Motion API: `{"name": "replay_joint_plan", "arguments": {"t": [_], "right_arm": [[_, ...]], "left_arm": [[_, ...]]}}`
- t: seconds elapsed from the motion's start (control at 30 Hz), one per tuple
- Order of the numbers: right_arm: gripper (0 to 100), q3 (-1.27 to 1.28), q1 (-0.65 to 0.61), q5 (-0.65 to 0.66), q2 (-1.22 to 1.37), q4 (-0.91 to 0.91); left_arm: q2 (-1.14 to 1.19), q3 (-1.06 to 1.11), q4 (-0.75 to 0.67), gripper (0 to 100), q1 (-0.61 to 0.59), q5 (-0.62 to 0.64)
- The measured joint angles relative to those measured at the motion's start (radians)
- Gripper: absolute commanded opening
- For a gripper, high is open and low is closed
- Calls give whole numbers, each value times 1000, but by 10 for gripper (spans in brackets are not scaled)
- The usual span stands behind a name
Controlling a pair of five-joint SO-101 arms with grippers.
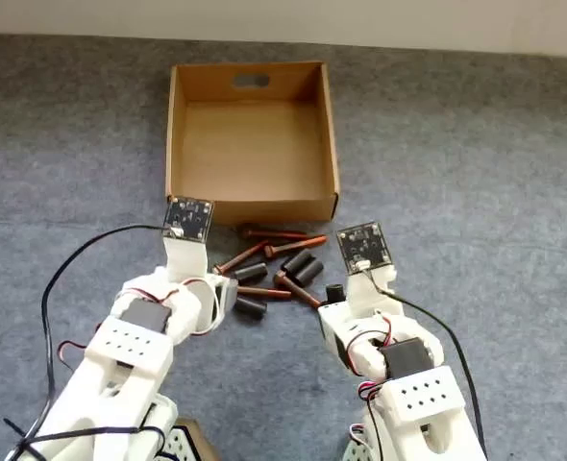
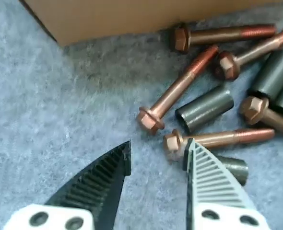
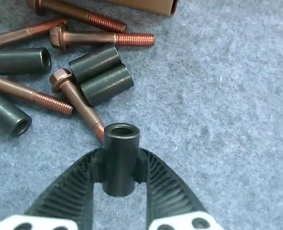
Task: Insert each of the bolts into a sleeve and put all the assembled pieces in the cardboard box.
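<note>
Left gripper (image 2: 158,143) over grey carpet (image 2: 45,100)

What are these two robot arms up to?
The right gripper is shut on one dark sleeve. The left gripper hangs open over loose bolts and sleeves lying on the carpet in front of the box. No bolt is in a sleeve yet, and nothing is in the box.
</note>
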Motion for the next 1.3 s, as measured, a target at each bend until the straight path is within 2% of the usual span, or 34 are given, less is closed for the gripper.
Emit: {"name": "replay_joint_plan", "arguments": {"t": [0.1, 0.3, 0.5, 0.97, 1.3], "right_arm": [[6, 0, 0, 0, 0, 0], [6, 0, 0, 0, 0, 0], [6, 0, 0, 0, 0, 0], [6, 0, 0, 0, 0, 0], [6, 0, 0, 0, 0, 0]], "left_arm": [[0, -17, 0, 206, 3, 0], [0, -17, 0, 206, 89, 0], [0, 35, -49, 206, 83, 0], [2, 51, -52, 210, 75, -2], [209, -43, -58, 206, 69, 5]]}}
